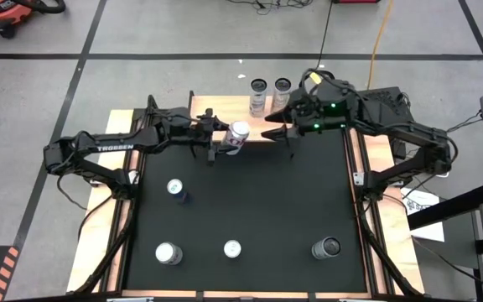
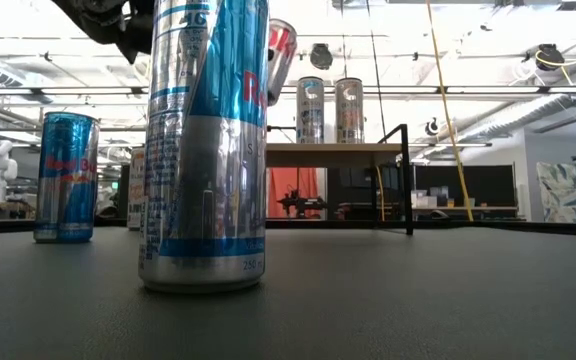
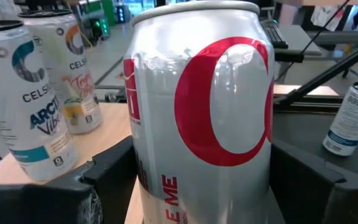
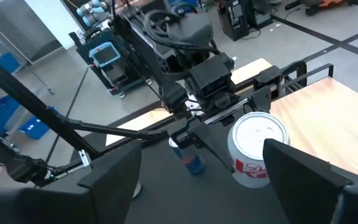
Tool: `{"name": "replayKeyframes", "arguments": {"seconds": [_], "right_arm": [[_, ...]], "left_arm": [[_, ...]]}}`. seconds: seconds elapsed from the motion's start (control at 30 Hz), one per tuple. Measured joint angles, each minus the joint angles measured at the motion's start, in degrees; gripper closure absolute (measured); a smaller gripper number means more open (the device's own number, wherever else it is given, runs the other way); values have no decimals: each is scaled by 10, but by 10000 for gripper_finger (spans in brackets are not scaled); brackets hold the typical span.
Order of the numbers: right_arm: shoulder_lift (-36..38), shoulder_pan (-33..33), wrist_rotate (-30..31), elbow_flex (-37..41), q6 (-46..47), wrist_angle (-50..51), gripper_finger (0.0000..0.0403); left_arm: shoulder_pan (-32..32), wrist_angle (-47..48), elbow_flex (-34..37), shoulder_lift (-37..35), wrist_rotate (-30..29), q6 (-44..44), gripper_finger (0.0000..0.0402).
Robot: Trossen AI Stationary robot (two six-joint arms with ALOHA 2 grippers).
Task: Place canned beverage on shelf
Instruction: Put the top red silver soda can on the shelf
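Still risky: silver can with a red circle logo (image 3: pixel 201 118) pinched between left gripper (image 1: pixel 225 139) fingers, tilted just over pale wooden shelf (image 1: pixel 199 106) edge; could tip on release or knock two upright cans (image 1: pixel 270 92) beyond. Right gripper (image 1: pixel 273 132) spread, empty, opposite. Can base hidden.

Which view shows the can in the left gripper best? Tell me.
The left wrist view: the silver and red can fills it, between the left gripper fingers. The high view shows it small by the shelf; the right wrist view its top; the low view only part.
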State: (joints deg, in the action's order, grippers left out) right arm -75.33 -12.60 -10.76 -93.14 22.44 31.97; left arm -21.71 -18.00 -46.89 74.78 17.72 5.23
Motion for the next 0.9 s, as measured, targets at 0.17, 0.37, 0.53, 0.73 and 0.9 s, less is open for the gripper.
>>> {"name": "replayKeyframes", "arguments": {"seconds": [0.17, 0.37, 0.53, 0.73, 0.9], "right_arm": [[11, 11, 0, 0, 8, -2, 87], [17, 12, 1, 1, 5, 0, 87], [16, 12, 2, 1, 5, 1, 87], [15, 12, 2, 1, 5, 8, 87], [15, 12, 2, 1, 4, 19, 87]], "left_arm": [[-6, -63, 34, 0, -18, 1, 98], [-23, -143, 62, 2, -93, 12, 98], [-40, -170, 63, 26, -91, 11, 98], [-67, -231, 63, 71, -87, 9, 98], [-93, -285, 63, 106, -77, -29, 98]]}}
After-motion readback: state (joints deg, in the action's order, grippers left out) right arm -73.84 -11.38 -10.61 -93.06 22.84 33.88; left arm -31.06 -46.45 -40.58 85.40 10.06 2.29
